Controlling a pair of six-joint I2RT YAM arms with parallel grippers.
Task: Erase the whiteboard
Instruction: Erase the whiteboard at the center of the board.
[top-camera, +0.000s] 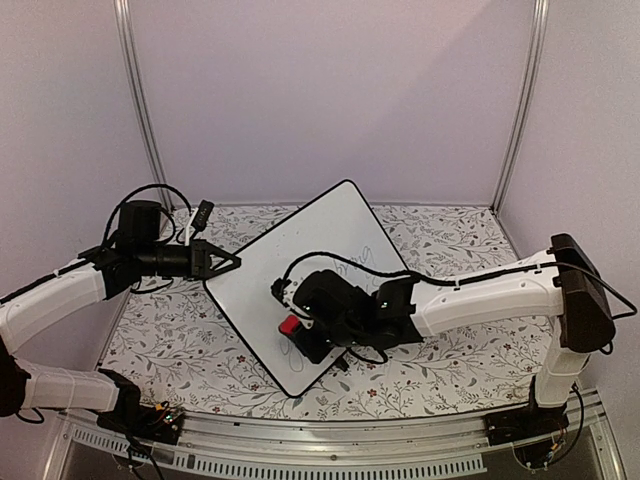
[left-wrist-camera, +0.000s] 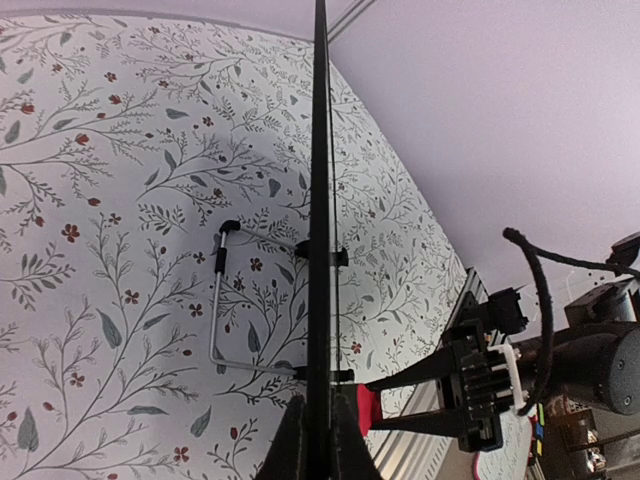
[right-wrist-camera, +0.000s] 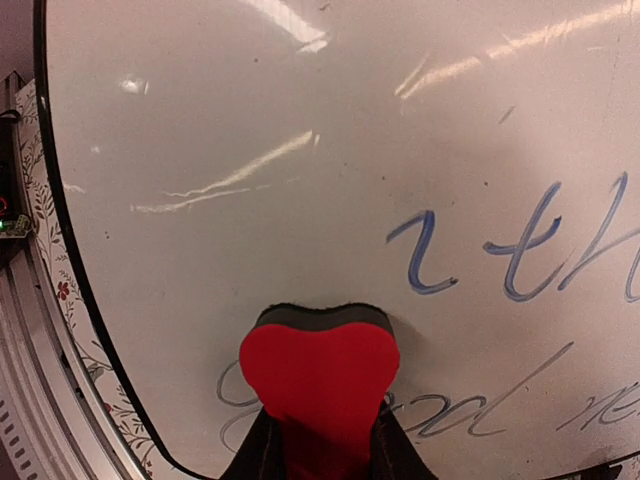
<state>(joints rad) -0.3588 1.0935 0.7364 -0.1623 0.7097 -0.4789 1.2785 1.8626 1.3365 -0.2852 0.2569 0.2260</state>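
From the top, we see the whiteboard lying slanted like a diamond in the middle of the flowery table. Our left pincer is pinched tight on the board's left edge. Our right pincer reaches over the near part of the board. It is clamped on a red eraser that sits on the white face.

From the left wrist, we look straight along the board's thin black edge. Our left fingers squeeze that edge from both sides. A bent wire leg sticks out of the board's back, on the side of the flowery cloth.

From the right wrist, the eraser is flat against the board, low in the picture, with our right pincer's dark fingers hugging it. Blue letters sit to the right of the eraser. Grey letters run just beside and under it. We think most of the words are not wiped yet.

What could go wrong? The board is shiny and we hold it by one edge only. If we push hard, it may twist or slide out of our left pincer. If the eraser tips, only its edge will rub, and smears may stay. If we press too low, our fingers may scrape the board.
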